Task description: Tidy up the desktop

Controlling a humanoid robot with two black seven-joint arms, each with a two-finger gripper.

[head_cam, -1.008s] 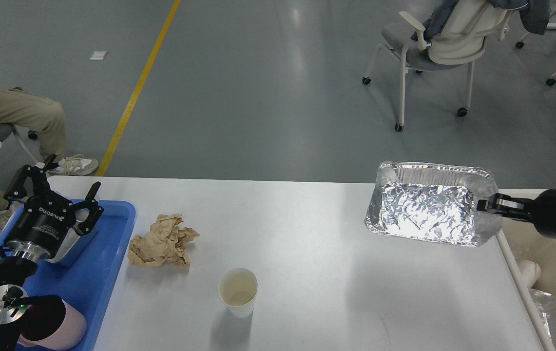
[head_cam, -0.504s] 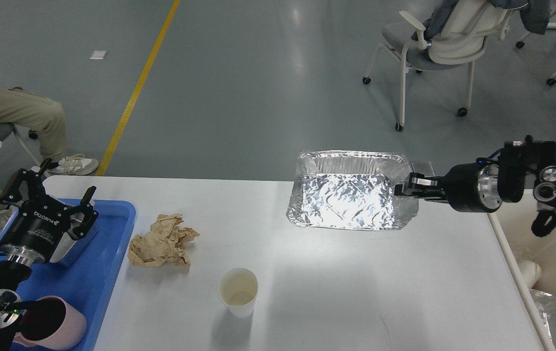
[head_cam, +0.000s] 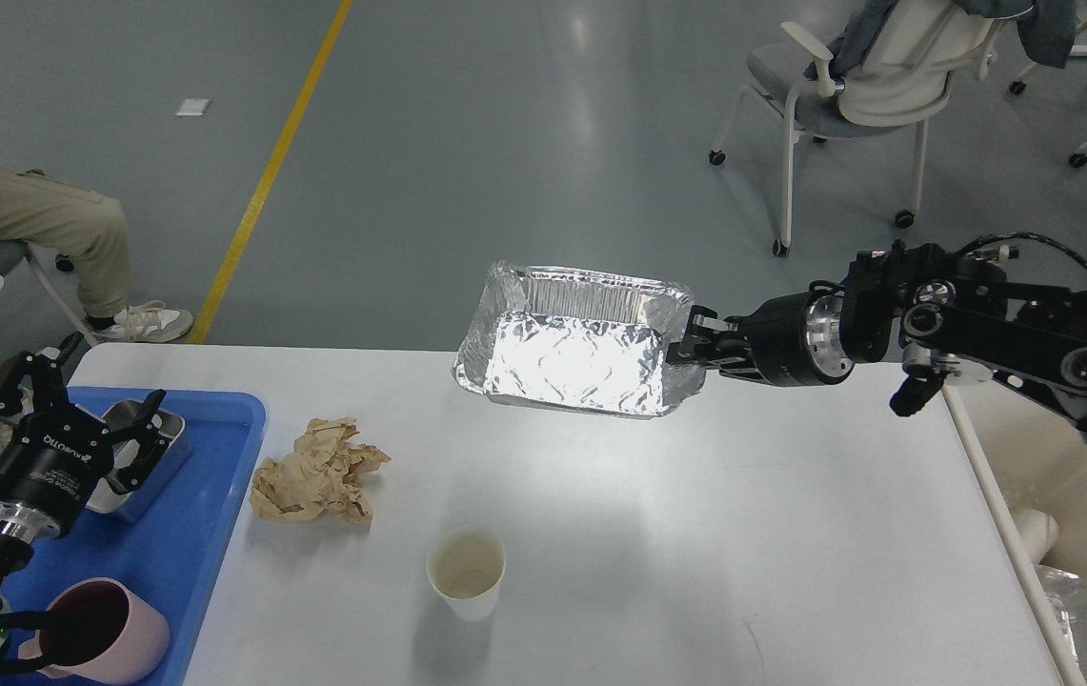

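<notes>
The white desktop [head_cam: 695,534] fills the lower view. My right gripper [head_cam: 691,335] is shut on the right rim of a crinkled foil pan [head_cam: 572,353], holding it in the air over the desktop's far edge, near the middle. My left gripper [head_cam: 86,405] stands open at the left over the blue tray [head_cam: 210,514], just in front of a small metal container [head_cam: 157,448] and holding nothing. A crumpled brown paper [head_cam: 314,472] and a white paper cup [head_cam: 467,572] rest on the desktop.
A pink mug [head_cam: 100,634] lies on the blue tray's near end. A cream bin [head_cam: 1076,495] beside the desktop's right edge holds another foil pan [head_cam: 1086,619]. A seated person [head_cam: 19,219] is at the far left and wheeled chairs [head_cam: 848,86] stand behind.
My right arm has carried the foil pan leftward, from the desktop's right end to its far middle. My left gripper has drawn back toward the lower left, uncovering the metal container.
</notes>
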